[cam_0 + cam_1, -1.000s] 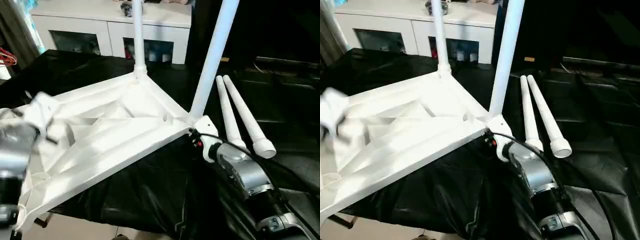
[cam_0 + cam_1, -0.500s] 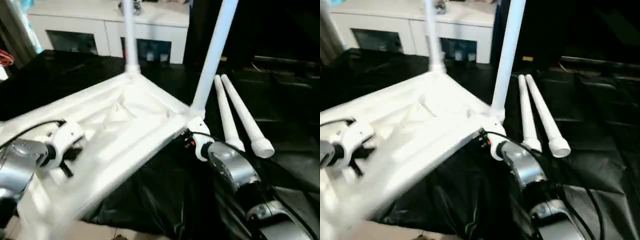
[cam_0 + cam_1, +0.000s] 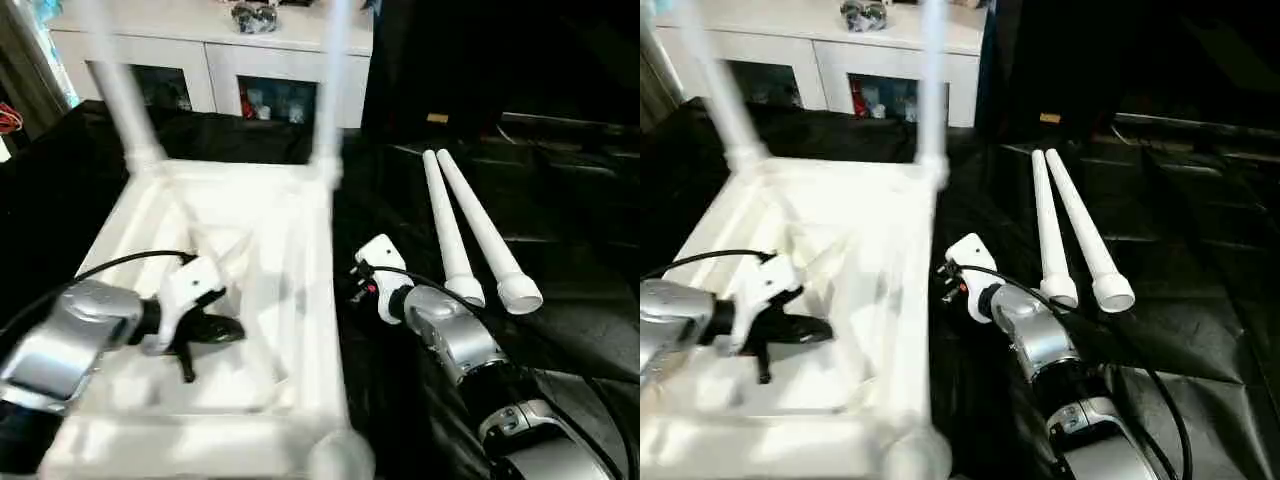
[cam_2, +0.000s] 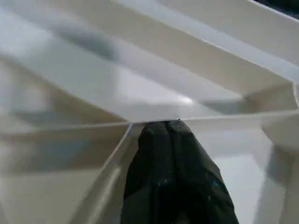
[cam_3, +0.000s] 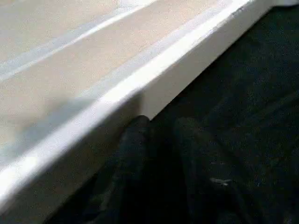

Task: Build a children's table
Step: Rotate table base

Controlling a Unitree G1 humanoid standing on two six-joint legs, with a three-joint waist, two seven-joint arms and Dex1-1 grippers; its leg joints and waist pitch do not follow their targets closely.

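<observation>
Left gripper (image 3: pixel 215 330) hangs inside the upturned table top (image 3: pixel 300 260), its black fingers (image 4: pixel 170 172) pressed together and holding nothing, tips just at a rib junction of the underside. Right gripper (image 5: pixel 161 140) sits low beside the top's outer wall, over the black cloth (image 3: pixel 420 120); its fingers look slightly parted, empty, one close against the wall, though contact is hard to judge.

Two fitted legs (image 3: pixel 120 90) stand up from the far corners; two loose legs (image 3: pixel 480 230) lie side by side on the cloth, just beyond the right forearm.

Risks, as I judge them: nothing grips the top, so a push from either arm could slide it on the cloth or tip the standing legs; the right arm could also roll the loose legs away
</observation>
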